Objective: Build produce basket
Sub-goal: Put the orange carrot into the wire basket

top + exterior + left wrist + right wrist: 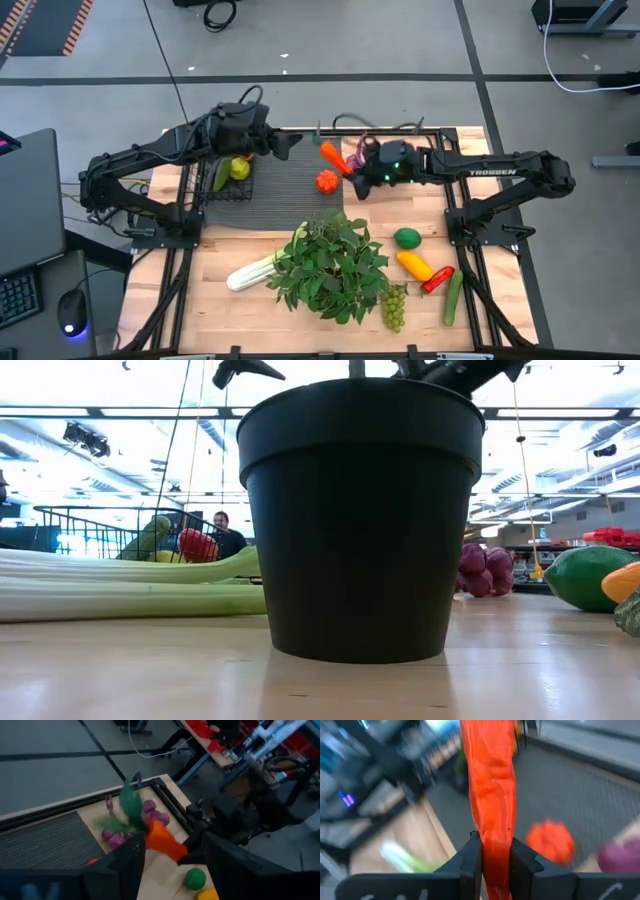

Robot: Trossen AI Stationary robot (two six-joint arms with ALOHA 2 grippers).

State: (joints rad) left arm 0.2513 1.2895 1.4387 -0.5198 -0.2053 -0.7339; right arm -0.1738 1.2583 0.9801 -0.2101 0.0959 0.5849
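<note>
your right gripper is over the far half of the table, fingers clamped on a long orange toy carrot with a green leafy top, held clear of the surface. just beside it on the flat dark ribbed mat lies a knobbly orange-red toy fruit, and a string of purple bulbs sits at the mat's far right corner.

the small black wire-mesh basket stands on the mat's left end. in it you can see a yellow-green pear-like piece and a dark green long piece; the low view also shows something red inside.

your left gripper hangs just right of the basket over the mat, fingers apart, holding nothing.

still on the wooden table: pale celery stalk, a round green lime, a yellow pepper, a red pepper, a cucumber, green grapes, all around the big leafy potted plant.
</note>
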